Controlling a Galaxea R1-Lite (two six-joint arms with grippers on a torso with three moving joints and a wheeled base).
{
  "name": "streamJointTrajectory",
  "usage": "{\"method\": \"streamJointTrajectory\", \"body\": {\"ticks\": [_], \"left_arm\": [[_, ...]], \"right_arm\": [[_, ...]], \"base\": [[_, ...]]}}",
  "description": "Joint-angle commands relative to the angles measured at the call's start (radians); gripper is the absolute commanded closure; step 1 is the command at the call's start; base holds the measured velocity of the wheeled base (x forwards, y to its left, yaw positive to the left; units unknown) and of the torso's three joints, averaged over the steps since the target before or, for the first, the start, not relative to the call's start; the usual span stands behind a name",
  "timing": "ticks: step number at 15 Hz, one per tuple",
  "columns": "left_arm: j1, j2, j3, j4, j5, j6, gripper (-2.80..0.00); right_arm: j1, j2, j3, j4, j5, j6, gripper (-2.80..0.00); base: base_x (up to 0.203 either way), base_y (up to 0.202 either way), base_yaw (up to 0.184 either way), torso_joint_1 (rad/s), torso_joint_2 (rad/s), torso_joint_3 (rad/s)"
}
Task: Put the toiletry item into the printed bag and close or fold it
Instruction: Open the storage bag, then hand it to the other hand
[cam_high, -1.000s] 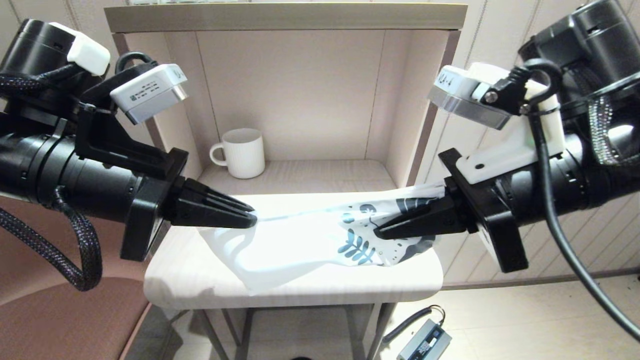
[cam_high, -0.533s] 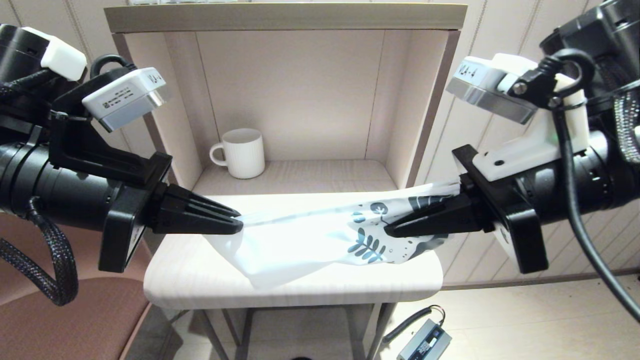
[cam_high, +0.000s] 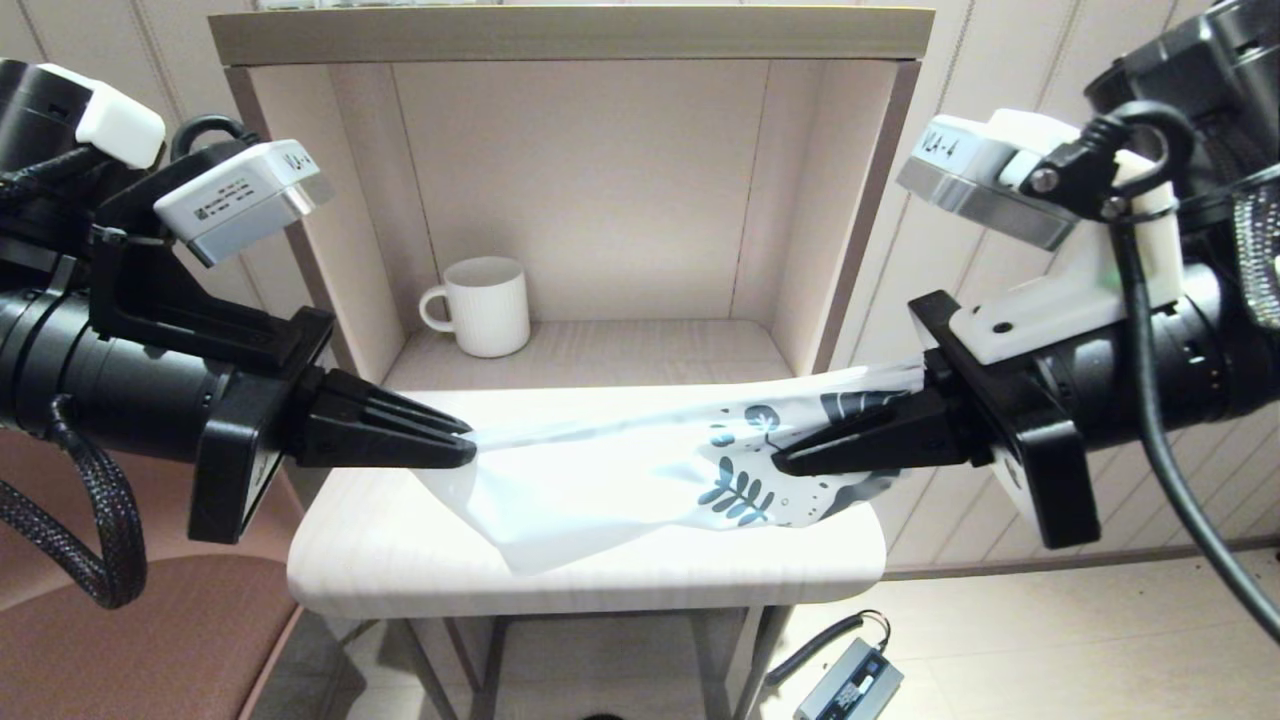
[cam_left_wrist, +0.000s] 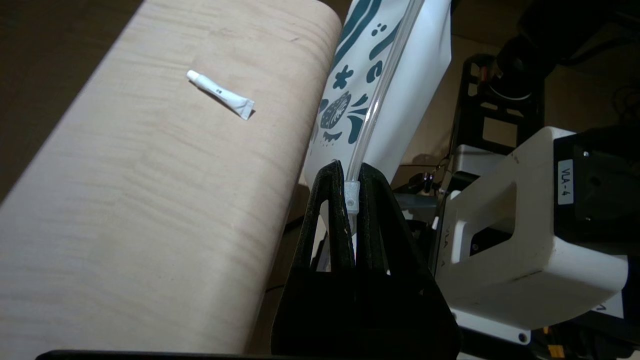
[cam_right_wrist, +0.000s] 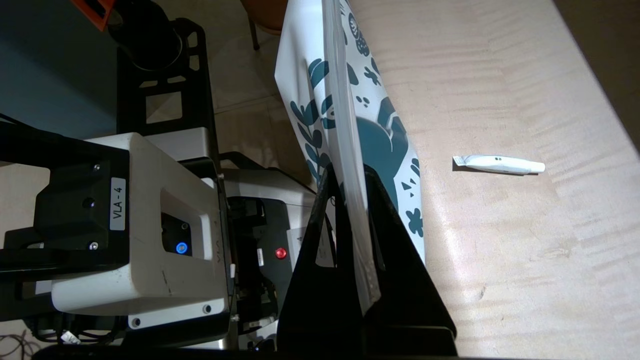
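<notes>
Two grippers, our left gripper (cam_high: 468, 452) and right gripper (cam_high: 780, 463), are clamping the printed bag (cam_high: 620, 470) at its zip edge, stretching it above the table (cam_high: 380, 550), while the small tube (cam_left_wrist: 220, 94) is lying outside, so we are judging that opening comes next.

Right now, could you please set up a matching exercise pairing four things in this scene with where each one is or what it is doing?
Things:
1. left gripper
2. right gripper
3. small white tube
4. white ribbed mug

States:
A. lying loose on the tabletop, outside the bag
B. shut on the printed end of the printed bag
C. standing upright in the shelf alcove
D. shut on the zip slider at the bag's plain white end

Pairs: 1-D, 2-B, 3-A, 4-C
</notes>
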Motion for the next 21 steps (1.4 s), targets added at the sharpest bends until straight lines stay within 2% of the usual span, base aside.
{"method": "streamJointTrajectory", "body": {"ticks": [1, 4, 5, 11, 15, 16, 17, 19, 21], "left_arm": [[0.0, 0.011, -0.003, 0.001, -0.007, 0.001, 0.0], [0.0, 0.008, 0.008, -0.001, -0.007, 0.004, 0.0], [0.0, 0.003, 0.013, -0.001, -0.007, 0.004, -2.8], [0.002, -0.01, 0.034, -0.004, -0.05, -0.002, -2.8], [0.122, -0.034, 0.112, -0.004, -0.195, -0.01, -2.8], [0.146, -0.04, 0.143, -0.005, -0.246, -0.01, -2.8], [0.155, -0.043, 0.172, -0.02, -0.266, -0.009, -2.8], [0.156, -0.032, 0.195, -0.098, -0.273, -0.012, -2.8], [0.156, -0.026, 0.185, -0.104, -0.274, -0.036, -2.8]], "right_arm": [[0.0, 0.005, 0.0, 0.003, 0.004, -0.003, 0.0], [0.002, 0.006, 0.0, 0.003, 0.004, -0.003, 0.0], [0.002, 0.006, -0.002, 0.003, 0.006, -0.003, 0.0], [0.002, 0.002, 0.0, 0.003, 0.006, 0.001, 0.0], [0.009, -0.004, 0.002, 0.003, 0.01, 0.018, 0.0], [0.009, -0.004, 0.005, 0.003, 0.022, 0.026, 0.0], [0.009, -0.006, 0.012, 0.003, 0.034, 0.035, 0.0], [0.011, -0.006, 0.029, 0.002, 0.043, 0.042, 0.0], [0.011, -0.003, 0.033, -0.026, 0.045, 0.043, 0.0]], "base": [[0.0, 0.0, 0.0, 0.0, 0.0, 0.0], [0.0, 0.0, 0.0, 0.0, 0.0, 0.0], [0.0, 0.0, 0.0, 0.0, 0.0, 0.0], [0.0, 0.0, 0.0, 0.0, 0.0, 0.0], [0.0, 0.0, 0.0, 0.0, 0.0, 0.0], [0.0, 0.0, 0.0, 0.0, 0.0, 0.0], [0.0, 0.0, 0.0, 0.0, 0.0, 0.0], [0.0, 0.0, 0.0, 0.0, 0.0, 0.0], [0.0, 0.0, 0.0, 0.0, 0.0, 0.0]]}}
